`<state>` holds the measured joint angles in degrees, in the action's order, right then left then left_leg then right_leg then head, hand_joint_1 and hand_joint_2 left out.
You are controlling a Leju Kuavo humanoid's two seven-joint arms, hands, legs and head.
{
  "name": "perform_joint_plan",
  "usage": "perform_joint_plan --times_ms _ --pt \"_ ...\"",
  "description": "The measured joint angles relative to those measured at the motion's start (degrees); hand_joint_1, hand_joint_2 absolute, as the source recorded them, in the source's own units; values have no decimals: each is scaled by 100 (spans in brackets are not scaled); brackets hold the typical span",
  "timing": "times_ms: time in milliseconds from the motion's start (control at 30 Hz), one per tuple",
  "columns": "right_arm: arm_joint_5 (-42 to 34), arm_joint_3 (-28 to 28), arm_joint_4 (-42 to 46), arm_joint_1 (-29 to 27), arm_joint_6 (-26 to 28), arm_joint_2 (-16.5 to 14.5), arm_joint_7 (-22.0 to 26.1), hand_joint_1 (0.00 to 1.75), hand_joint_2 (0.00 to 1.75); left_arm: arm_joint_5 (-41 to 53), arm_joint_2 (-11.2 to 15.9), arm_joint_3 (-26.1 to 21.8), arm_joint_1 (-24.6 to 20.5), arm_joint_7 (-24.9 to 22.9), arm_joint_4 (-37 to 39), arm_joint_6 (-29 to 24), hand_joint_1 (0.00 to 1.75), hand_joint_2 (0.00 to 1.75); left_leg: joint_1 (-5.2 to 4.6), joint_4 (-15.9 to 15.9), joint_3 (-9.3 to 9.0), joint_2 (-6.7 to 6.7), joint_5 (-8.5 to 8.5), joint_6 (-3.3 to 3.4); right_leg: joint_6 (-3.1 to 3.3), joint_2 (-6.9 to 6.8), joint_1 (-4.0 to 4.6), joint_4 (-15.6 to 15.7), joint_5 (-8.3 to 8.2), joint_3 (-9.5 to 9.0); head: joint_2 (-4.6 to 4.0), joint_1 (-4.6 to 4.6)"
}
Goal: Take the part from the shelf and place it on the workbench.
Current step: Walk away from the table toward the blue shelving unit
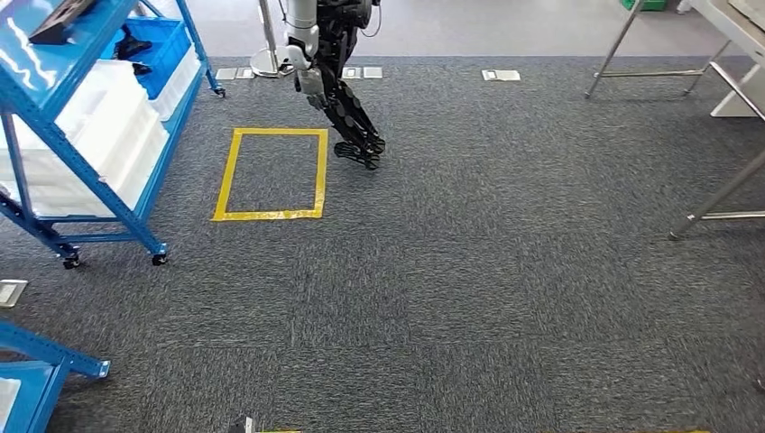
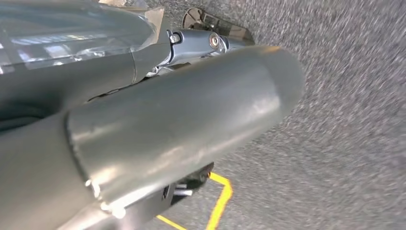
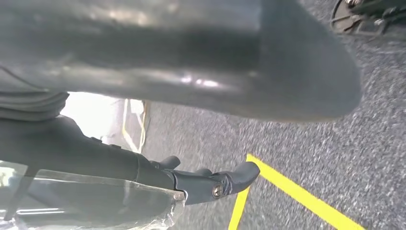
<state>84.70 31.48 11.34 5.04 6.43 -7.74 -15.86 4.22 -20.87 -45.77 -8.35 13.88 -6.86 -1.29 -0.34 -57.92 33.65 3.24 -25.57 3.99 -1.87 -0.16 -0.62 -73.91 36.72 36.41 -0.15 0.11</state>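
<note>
Rigidity and light weight are expected of the black part (image 1: 129,45), lying in a blue bin (image 1: 171,41) on the blue shelf (image 1: 27,54) and best gripped around its middle; the right hand (image 3: 206,182) is seen stretched out and empty, while the left hand (image 2: 182,120) cannot be judged.

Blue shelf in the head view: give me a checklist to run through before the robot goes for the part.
1. Blue shelf in sight: ok, at left.
2. Part identified: cannot tell; dark items lie in the blue bin.
3. Right hand free: ok, nothing between thumb and fingers.
4. Left hand free: cannot tell, thumb hides the fingers.
5. Workbench located: cannot tell; metal table legs at right.
</note>
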Motion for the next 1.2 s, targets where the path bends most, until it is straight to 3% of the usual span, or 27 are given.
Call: perform_joint_plan --times_ms 67,133,200,267,333,400,467,500,567,633,700,767,800,867,900,933,1000,1033,1067,1133,1200 --pt "4 1 0 -11 34 2 8 0 0 -8 0 5 -3 -1 0 -8 0 0 4 -8 -14 181 8 -18 -118 102 -40 646 -336 -280 0 1" --pt "10 1 -1 -12 37 3 12 0 0 -15 0 14 -9 0 0 -15 0 0 -12 -36 -6 329 9 -66 -167 326 -86 1385 -642 -579 0 3" --pt "11 3 -2 -1 17 4 12 0 0 -26 0 19 -12 3 0 -34 0 0 -19 -39 20 440 16 -139 -101 396 -75 1614 -729 -664 0 -2" --pt "7 6 -1 28 -1 3 4 0 0 -38 2 22 -10 8 0 -52 0 0 -1 -35 50 494 28 -211 -1 265 -76 1631 -765 -693 0 -13" --pt "-4 9 2 44 -6 3 -1 0 0 -45 4 34 -18 17 -1 -83 0 0 -7 -263 157 243 -137 -265 94 122 -100 1661 -804 -713 0 -45" --pt "-20 14 2 23 -7 7 1 0 0 -46 8 67 -47 40 -5 -123 0 0 -13 -926 439 -121 -531 -311 153 -53 -74 1668 -803 -716 0 -80" --pt "-32 25 2 -3 -7 17 1 0 0 -47 15 118 -76 63 -11 -145 0 0 -4 -1574 704 -252 -801 -345 176 -253 -41 1667 -787 -715 0 -87" --pt "-38 31 2 -6 -7 22 1 0 0 -49 18 139 -79 69 -13 -154 0 0 -1 -1649 715 -280 -786 -353 183 -339 -33 1666 -780 -716 0 -90" --pt "-46 35 2 4 -7 26 1 0 0 -60 19 162 -58 67 -15 -170 0 0 9 -1145 411 -392 -484 -346 188 -476 -28 1665 -763 -736 0 -90" --pt "-54 37 2 11 -7 27 2 0 0 -71 15 170 -25 52 -8 -179 0 0 -15 -403 24 -703 -232 -312 158 -583 11 1657 -732 -756 0 -93" --pt "-60 39 2 7 -6 30 2 0 0 -76 12 186 -2 39 1 -184 0 0 -56 -100 -88 -872 -198 -251 113 -706 66 1655 -706 -758 0 -85" --pt "-67 43 3 15 -5 28 0 0 0 -80 11 212 16 38 2 -191 0 0 -60 -55 -64 -727 -170 -168 76 -844 90 1658 -684 -756 0 -78" --pt "-70 44 4 25 -5 28 -1 0 0 -81 8 228 22 40 2 -195 0 0 -54 -27 -70 -642 -147 -126 59 -796 84 1614 -645 -750 0 -76" --pt "-77 46 6 36 -4 23 2 0 0 -82 1 260 20 48 2 -208 0 0 -18 26 -93 -479 -97 -50 57 -453 59 1216 -427 -588 0 -60" --pt "-80 49 5 26 -4 23 3 0 0 -86 -2 276 18 52 2 -215 0 0 -16 29 -89 -392 -88 -34 77 -238 40 847 -268 -427 0 -44" --pt "-84 55 5 6 -4 25 3 0 0 -94 -2 289 17 56 2 -223 0 0 -10 28 -82 -294 -81 -23 92 -109 33 437 -116 -223 0 -33" --pt "-87 72 4 -34 -4 34 -3 0 0 -116 -2 303 18 60 2 -232 0 0 -10 23 -79 -91 -74 -22 63 -22 25 -24 -19 37 0 -24" --pt "-88 79 5 -42 -4 39 -6 0 0 -126 -2 307 17 62 2 -234 0 0 -7 19 -86 2 -70 -27 17 -3 17 79 -118 14 0 -22" --pt "-88 85 5 -42 -4 42 -9 0 0 -131 -3 308 17 64 2 -235 0 0 0 14 -98 88 -69 -35 -39 35 1 395 -293 -111 0 -22" --pt "-88 95 3 -39 -4 45 -9 0 0 -142 -4 312 15 69 2 -240 0 0 3 -11 -103 242 -80 -81 -127 239 -53 1192 -651 -428 0 -13" --pt "-91 107 -1 -37 -4 45 -9 0 0 -164 -4 322 13 79 2 -245 0 0 -7 -36 -77 354 -88 -144 -106 358 -66 1554 -795 -566 0 -17"
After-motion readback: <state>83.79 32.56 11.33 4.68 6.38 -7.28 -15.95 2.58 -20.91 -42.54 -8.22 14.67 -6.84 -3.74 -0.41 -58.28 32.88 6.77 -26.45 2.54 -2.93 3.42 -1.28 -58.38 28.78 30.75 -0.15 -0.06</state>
